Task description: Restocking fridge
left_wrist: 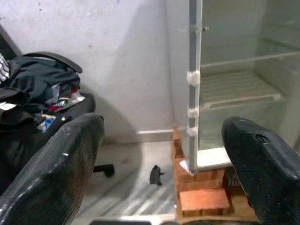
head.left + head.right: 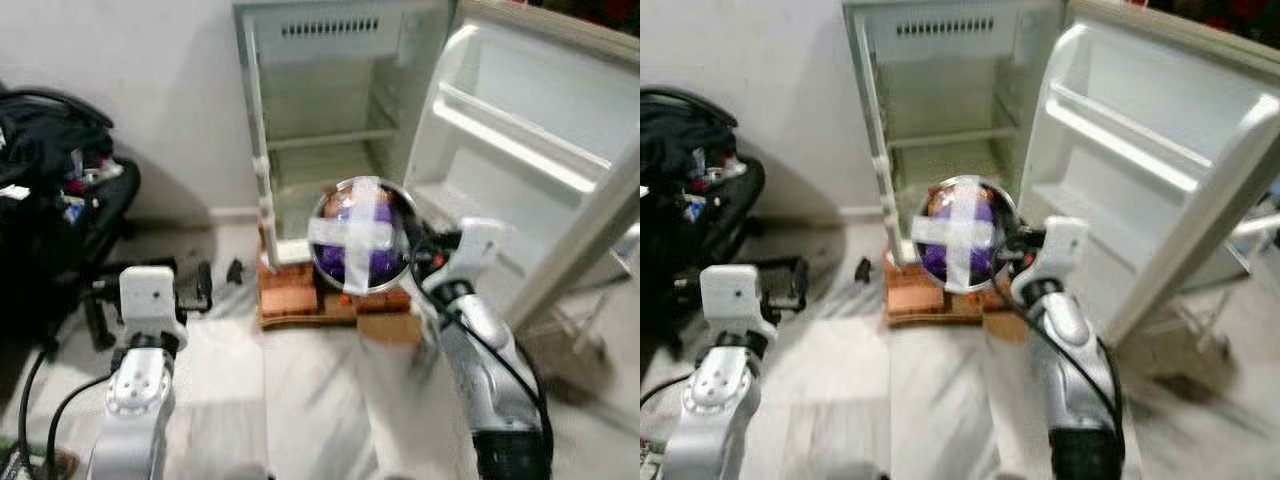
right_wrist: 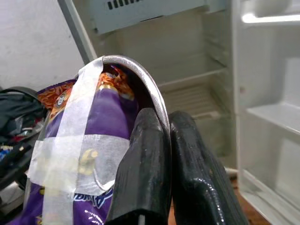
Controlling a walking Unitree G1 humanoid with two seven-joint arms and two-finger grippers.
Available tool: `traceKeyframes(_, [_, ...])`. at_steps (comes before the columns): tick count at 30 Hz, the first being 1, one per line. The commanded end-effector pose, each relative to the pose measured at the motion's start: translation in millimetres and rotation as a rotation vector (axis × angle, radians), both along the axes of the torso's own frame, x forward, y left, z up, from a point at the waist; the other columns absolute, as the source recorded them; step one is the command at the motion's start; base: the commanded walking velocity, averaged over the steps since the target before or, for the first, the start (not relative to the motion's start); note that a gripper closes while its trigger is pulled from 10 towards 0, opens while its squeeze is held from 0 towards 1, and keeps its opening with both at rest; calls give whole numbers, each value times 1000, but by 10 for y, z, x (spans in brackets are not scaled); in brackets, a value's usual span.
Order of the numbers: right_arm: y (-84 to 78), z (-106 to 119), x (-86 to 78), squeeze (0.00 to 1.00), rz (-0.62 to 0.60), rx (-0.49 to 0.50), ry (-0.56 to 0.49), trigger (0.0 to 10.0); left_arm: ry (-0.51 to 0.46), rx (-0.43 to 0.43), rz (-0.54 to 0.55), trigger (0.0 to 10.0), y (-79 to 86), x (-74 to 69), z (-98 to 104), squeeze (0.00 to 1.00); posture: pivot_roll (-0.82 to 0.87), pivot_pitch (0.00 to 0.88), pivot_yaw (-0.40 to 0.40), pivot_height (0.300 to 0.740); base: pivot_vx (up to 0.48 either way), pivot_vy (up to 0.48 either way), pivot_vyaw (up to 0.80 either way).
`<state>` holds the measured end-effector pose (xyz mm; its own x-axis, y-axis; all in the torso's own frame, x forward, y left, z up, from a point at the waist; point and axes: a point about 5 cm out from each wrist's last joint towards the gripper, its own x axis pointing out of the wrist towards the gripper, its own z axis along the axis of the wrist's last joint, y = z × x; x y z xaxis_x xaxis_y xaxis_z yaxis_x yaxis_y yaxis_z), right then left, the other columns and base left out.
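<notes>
Tape (image 3: 70, 140) crossed in 2 strips hides much of the purple packet (image 3: 105, 117) inside the steel bowl (image 2: 360, 235); its print is unreadable. The open fridge (image 2: 330, 110) is cut off above, and the chair's (image 2: 60, 200) clutter blurs, possibly clothes.

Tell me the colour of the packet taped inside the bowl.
Purple packet, orange at its top; right wrist view shows it best.
</notes>
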<state>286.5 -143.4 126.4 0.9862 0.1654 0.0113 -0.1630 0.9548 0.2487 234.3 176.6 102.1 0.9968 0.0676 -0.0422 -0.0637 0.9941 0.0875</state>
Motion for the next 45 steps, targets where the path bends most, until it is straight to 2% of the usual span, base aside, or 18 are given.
traceKeyframes(1, [-129, 67, 14, 0, -40, -16, -31, 10000, 0, -13, -15, 10000, -56, 2, 6, 0, 98, 29, -12, 740, 442, 0, 0])
traceKeyframes(20, [-101, 75, 37, 0, -28, -23, -38, 10000, 5, -30, -29, 10000, -87, 5, -14, 0, 98, 29, -19, 740, 438, 0, 0])
traceKeyframes(26, [-81, 43, 11, 0, -21, -22, -28, 10000, 17, -37, -18, 10000, -70, -2, -27, 0, 98, 28, -16, 740, 383, 285, 0])
traceKeyframes(31, [-119, -37, -98, 0, -20, -34, -4, 10000, 32, -33, -2, 10000, -10, -67, -67, 0, 99, 12, -18, 740, 58, 419, 0])
traceKeyframes(32, [-175, -95, -226, 0, -20, -48, 19, 10000, 37, -23, 13, 10000, 44, -159, -90, 0, 100, 1, -20, 740, 0, 401, 0])
traceKeyframes(37, [-265, -197, -379, 0, -18, -76, 60, 10000, 64, -14, 32, 10000, 78, -263, -148, 0, 100, 0, -27, 740, 0, 80, 0])
traceKeyframes(39, [-301, -229, -414, 0, -20, -89, 73, 10000, 75, -19, 32, 10000, 73, -288, -167, 0, 100, 0, -28, 740, 0, 225, 0])
traceKeyframes(45, [-360, -221, -387, 0, -34, -108, 68, 10000, 58, -6, -1, 10000, 45, -260, -151, 0, 100, 0, -21, 740, 0, 444, 0])
